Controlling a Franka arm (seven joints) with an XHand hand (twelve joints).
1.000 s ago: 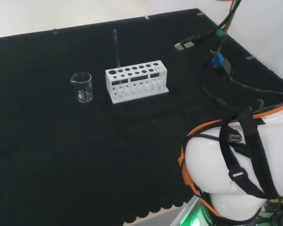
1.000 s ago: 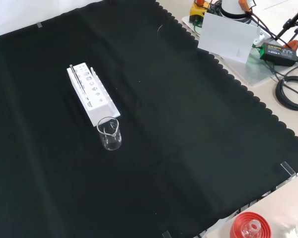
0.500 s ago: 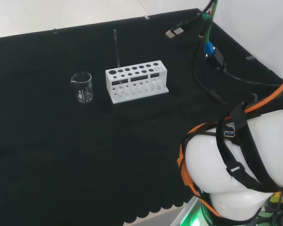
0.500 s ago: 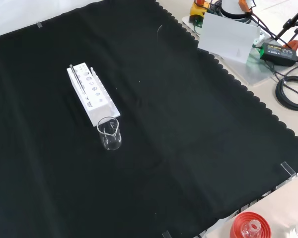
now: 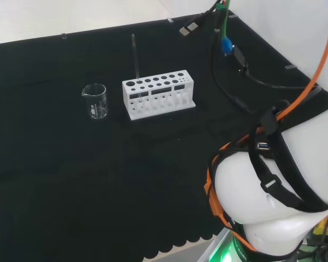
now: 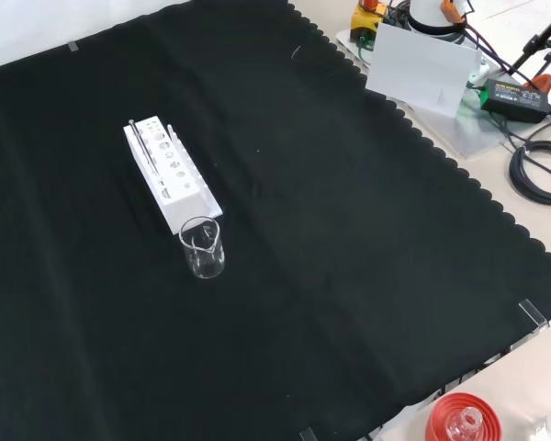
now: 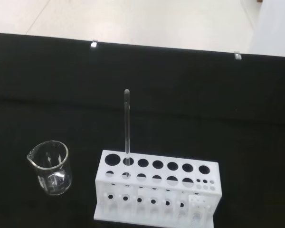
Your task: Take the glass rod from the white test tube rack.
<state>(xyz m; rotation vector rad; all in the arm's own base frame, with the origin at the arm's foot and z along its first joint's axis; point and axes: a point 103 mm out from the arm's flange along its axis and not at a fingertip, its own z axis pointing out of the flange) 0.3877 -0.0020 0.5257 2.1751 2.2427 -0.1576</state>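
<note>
A white test tube rack (image 5: 158, 94) stands on the black cloth in the head view, its long side facing the camera. A thin glass rod (image 5: 135, 57) rises upright from a hole near the rack's left end. The front view shows the same rack (image 6: 172, 175) lying lengthwise away from the camera, with the rod (image 6: 141, 148) toward its near end. From the wrist camera the rack (image 7: 156, 190) and the rod (image 7: 127, 124) are seen from some distance above.
A small clear beaker (image 5: 95, 101) stands just left of the rack in the head view and in front of the rack (image 6: 203, 247) in the front view. The arm's white links (image 5: 273, 202) and cables (image 5: 246, 65) fill the head view's right. A red ribbed stand (image 6: 459, 419) sits at the front edge.
In the head view the arm's white link and its cables have shifted upward and to the left. The rack, rod and beaker have not moved.
</note>
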